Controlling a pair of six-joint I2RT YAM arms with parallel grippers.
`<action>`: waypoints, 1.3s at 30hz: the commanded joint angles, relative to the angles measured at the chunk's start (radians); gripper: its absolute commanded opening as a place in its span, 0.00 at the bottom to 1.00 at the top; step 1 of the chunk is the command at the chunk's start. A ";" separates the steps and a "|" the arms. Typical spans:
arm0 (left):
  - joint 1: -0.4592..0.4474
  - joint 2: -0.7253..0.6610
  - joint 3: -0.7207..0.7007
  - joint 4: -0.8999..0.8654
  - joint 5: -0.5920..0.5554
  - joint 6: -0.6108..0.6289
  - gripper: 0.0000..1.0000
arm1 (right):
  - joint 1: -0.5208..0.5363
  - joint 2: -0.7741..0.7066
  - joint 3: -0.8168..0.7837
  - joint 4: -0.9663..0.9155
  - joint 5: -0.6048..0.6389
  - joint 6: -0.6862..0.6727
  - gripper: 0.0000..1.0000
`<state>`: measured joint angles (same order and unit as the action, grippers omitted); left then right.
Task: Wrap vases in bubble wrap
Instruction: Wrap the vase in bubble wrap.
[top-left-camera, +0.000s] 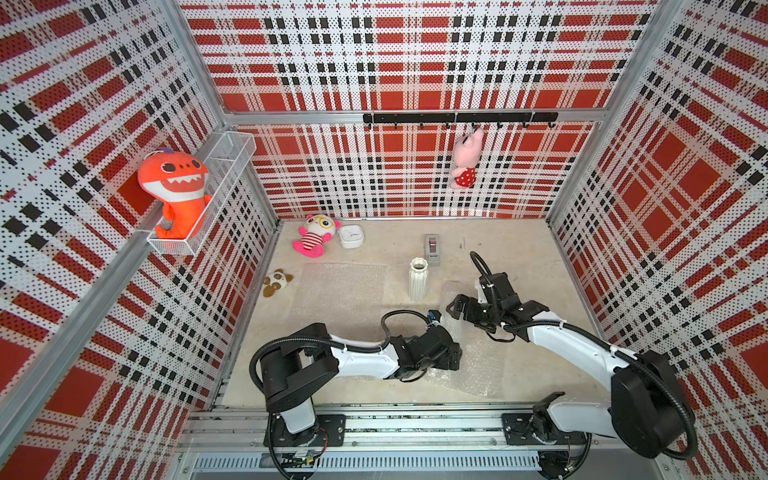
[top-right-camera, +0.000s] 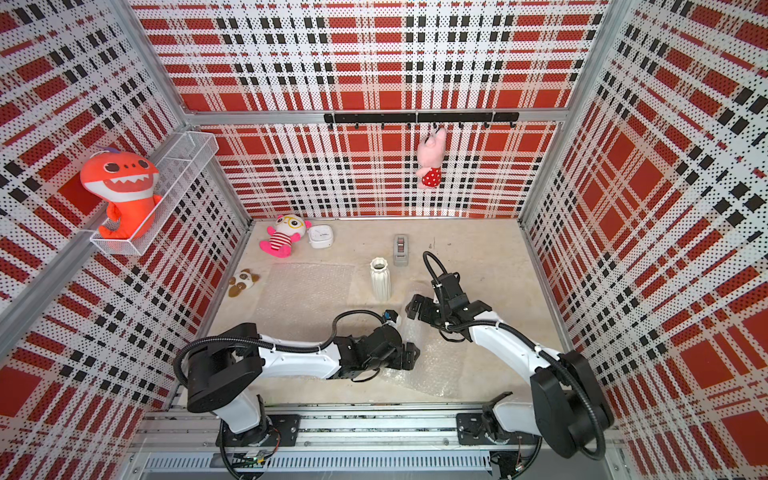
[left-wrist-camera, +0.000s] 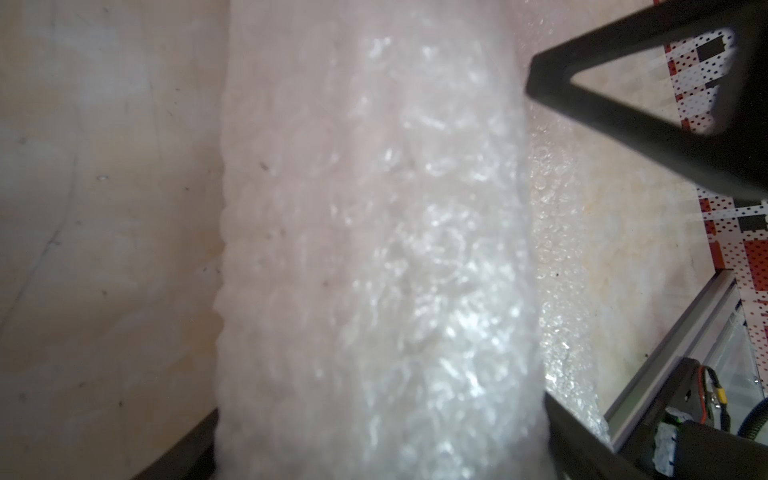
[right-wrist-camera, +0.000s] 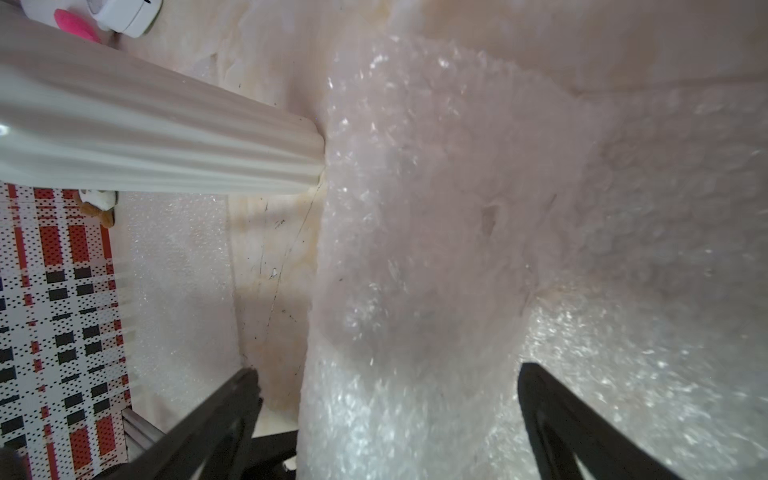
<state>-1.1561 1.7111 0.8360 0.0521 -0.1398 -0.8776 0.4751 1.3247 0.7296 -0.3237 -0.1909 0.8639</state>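
Vases: bubble wrap roll (left-wrist-camera: 374, 249) looks like one still being wrapped; bare vase (top-left-camera: 417, 279) and flat sheet (top-left-camera: 340, 286) remain. My right end effector (right-wrist-camera: 386, 372) is spread; left end effector (left-wrist-camera: 382, 444) straddles the roll, grip unclear.

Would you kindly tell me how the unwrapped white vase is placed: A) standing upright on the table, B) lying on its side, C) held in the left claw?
A: the ribbed vase stands upright on the table, its open mouth facing up.
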 joint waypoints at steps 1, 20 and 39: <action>-0.008 0.017 -0.016 0.001 -0.021 0.024 0.91 | 0.015 0.038 -0.003 0.085 0.004 0.087 1.00; 0.005 -0.050 -0.023 0.065 0.011 0.058 0.99 | 0.026 0.204 -0.030 0.296 -0.125 0.120 0.75; 0.084 -0.263 -0.211 0.184 0.099 -0.042 0.98 | 0.036 0.238 -0.220 0.784 -0.240 0.288 0.69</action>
<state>-1.0782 1.4487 0.6399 0.1661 -0.0696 -0.8989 0.5022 1.5578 0.5144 0.3752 -0.4160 1.1366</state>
